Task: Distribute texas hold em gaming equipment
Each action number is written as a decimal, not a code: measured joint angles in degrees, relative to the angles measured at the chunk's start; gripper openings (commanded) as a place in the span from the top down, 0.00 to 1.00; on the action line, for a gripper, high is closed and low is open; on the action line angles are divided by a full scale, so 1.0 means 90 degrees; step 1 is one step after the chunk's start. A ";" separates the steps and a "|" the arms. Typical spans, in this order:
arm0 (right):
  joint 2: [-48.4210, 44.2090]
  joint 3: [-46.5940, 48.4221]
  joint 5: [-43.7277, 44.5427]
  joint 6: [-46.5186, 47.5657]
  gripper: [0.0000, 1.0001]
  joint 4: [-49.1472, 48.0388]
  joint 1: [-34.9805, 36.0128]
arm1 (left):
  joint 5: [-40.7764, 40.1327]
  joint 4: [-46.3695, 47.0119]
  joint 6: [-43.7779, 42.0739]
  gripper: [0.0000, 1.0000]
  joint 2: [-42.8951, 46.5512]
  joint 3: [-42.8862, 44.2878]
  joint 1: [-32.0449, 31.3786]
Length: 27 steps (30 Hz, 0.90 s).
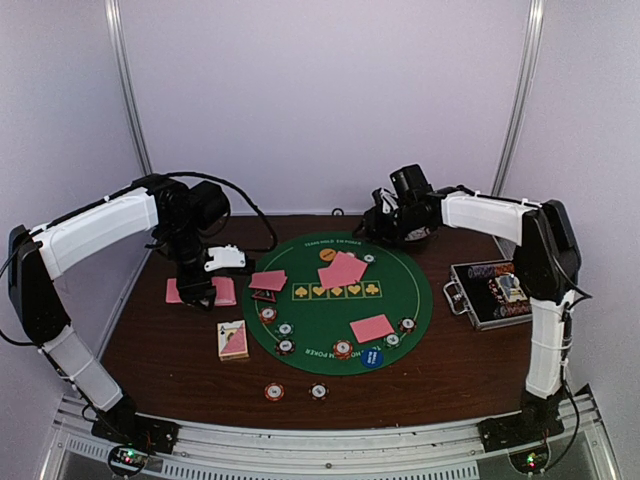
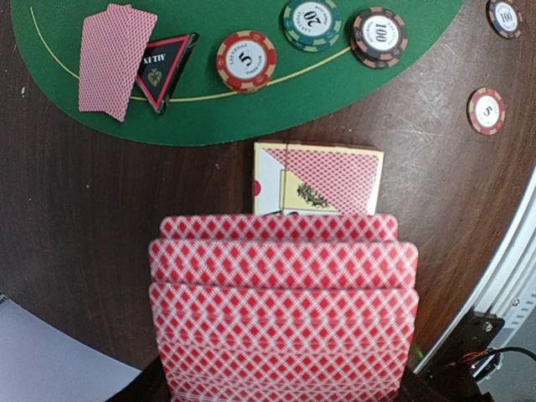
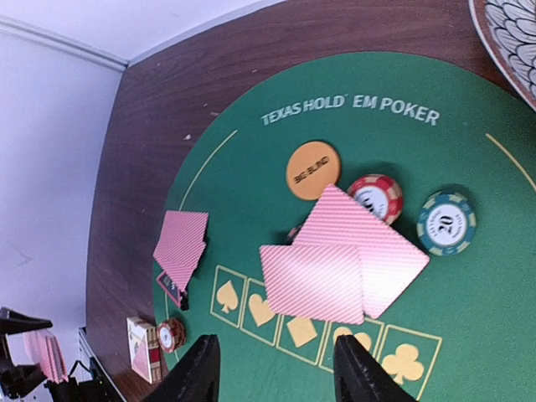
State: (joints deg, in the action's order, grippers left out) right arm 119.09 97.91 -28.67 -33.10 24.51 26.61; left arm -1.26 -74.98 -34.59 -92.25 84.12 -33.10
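I see the table (image 1: pixel 180 370) with a round green mat (image 1: pixel 320 330) in its middle. To the mat's right the case (image 1: pixel 470 312) lies shut. The left pincer (image 1: pixel 197 292) hangs over the table left of the mat, pressed together on a deck (image 2: pixel 280 310) of pink-backed cards, slightly fanned. The right pincer (image 3: pixel 276 377) hovers over the mat's far side, fingers spread with nothing between them.

A box (image 2: pixel 318 180) lies on the table just beside the mat's near-left edge — whether it holds anything I cannot tell. Dealt cards (image 3: pixel 335 268) lie face down on the mat: an overlapping pair at the far side, another at the left touching the marker (image 2: pixel 159 71), and more at the near right.

The orange button (image 3: pixel 312 170) sits just beside the far pair, and the blue button (image 1: pixel 372 357) sits at the mat's near edge. Loose chips (image 2: pixel 246 60) dot the mat's rim — two more rest on bare table nearer the arms.
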 measured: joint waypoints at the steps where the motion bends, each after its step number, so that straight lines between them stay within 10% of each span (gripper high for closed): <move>1: -0.0131 -0.0107 -0.0002 -0.0022 0.49 -0.0049 0.0075 | 0.0000 0.0000 0.0000 1.00 0.0000 0.0000 0.0000; 27: 0.0131 -0.1756 -0.1875 -0.3932 0.20 -0.5248 0.2749 | 0.0381 -0.0012 0.0172 1.00 0.0000 0.0262 0.0000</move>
State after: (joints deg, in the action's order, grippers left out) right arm 120.27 82.11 -45.54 -68.49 -22.72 51.35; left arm 2.17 -75.09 -33.04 -92.25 86.48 -33.10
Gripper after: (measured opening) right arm 0.793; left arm 0.671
